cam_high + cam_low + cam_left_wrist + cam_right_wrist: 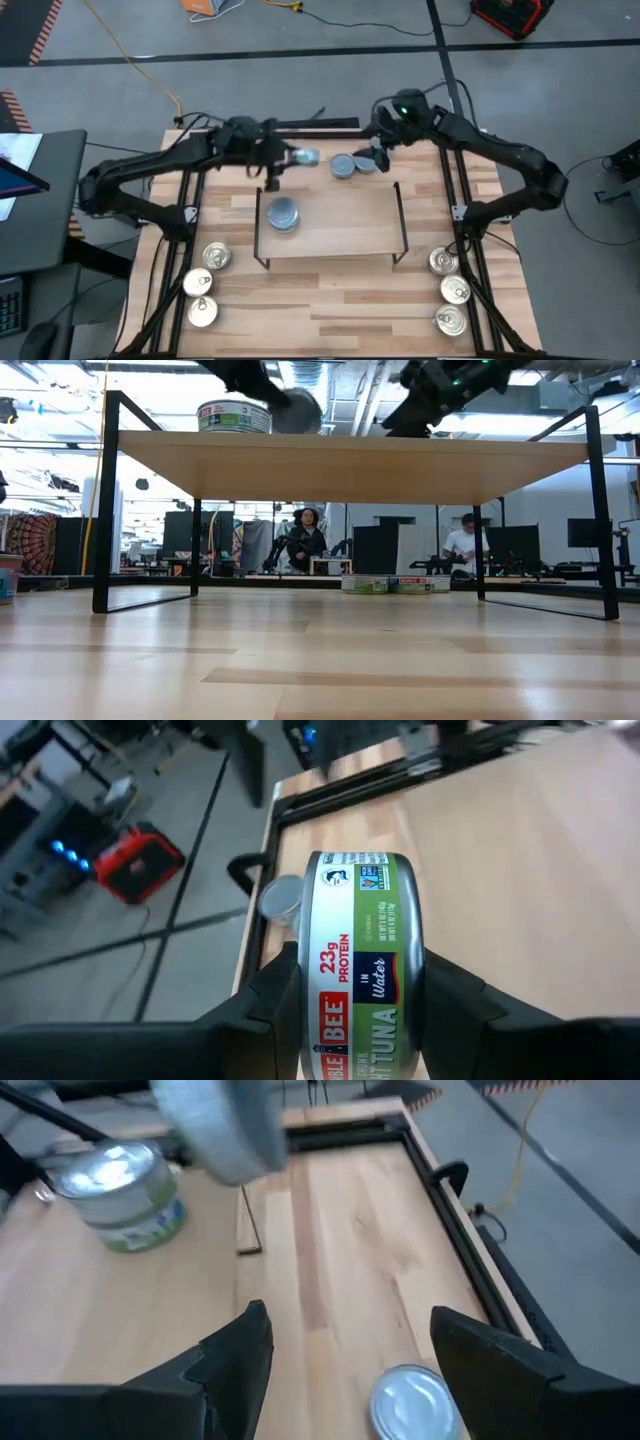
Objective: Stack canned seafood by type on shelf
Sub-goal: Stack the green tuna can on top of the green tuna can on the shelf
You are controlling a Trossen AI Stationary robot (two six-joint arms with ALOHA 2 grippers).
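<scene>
My left gripper [292, 158] is shut on a blue-grey-lidded tin [362, 970], held in the air just beyond the shelf's [330, 235] far left corner. A blue-grey tin [284, 214] stands on the shelf's left part, also in the low view [234, 417]. My right gripper [345, 1355] hangs open over the table behind the shelf, above two more blue-grey tins [343, 166] [366, 163]; one tin [415, 1402] shows below its fingers, untouched. Silver-gold tins lie on the table's near left [203, 283] and near right [450, 291]. My left gripper pinches the tin between its two fingers, one on each flat face [305, 990]. The fingers come from the table's left, slanting a little down. The tin stands on edge, its labelled side wall [365, 935] toward the wrist camera, lifted clear of table and shelf.
The shelf's thin black wire legs [401, 225] stand on the wooden table [330, 300]. Black frame rails [468, 250] run along the table's sides. Beyond the far edge, people sit in the room [305, 535]. The shelf's right part [365, 215] is bare.
</scene>
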